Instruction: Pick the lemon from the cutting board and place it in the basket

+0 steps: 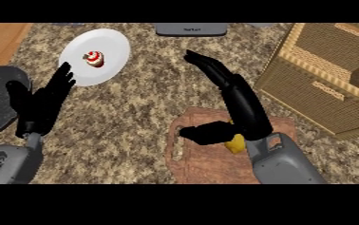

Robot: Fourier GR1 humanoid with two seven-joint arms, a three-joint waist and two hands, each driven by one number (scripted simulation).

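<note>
Lemon (235, 144) lies on the board (203, 164), near the board's middle. Only a yellow sliver shows, because the right hand (244, 106) and its grey wrist cover the rest. That hand hangs over the board with its fingers (210, 70) straight and released, stretching past the board's far edge above the tabletop (140, 110). Its thumb juts leftward over the board, just beside the lemon. Whether palm or thumb touches the fruit cannot be told.

Right of the board and farther back stands the wicker basket (316, 72), cut off by the view's right edge. Its near corner is close to the board's right side.

Left of the board, well apart, the left hand (38, 103) rests with fingers up and released. Their tips overlap the near rim of a white plate (112, 41) that sits far back-left of the board. A small red-and-white thing (94, 60) on it is too small to name. Beside the left hand, a dark rounded thing (10, 79) is cut off by the left edge. Straight beyond the board, a flat grey thing (191, 29) is clipped at the top.
</note>
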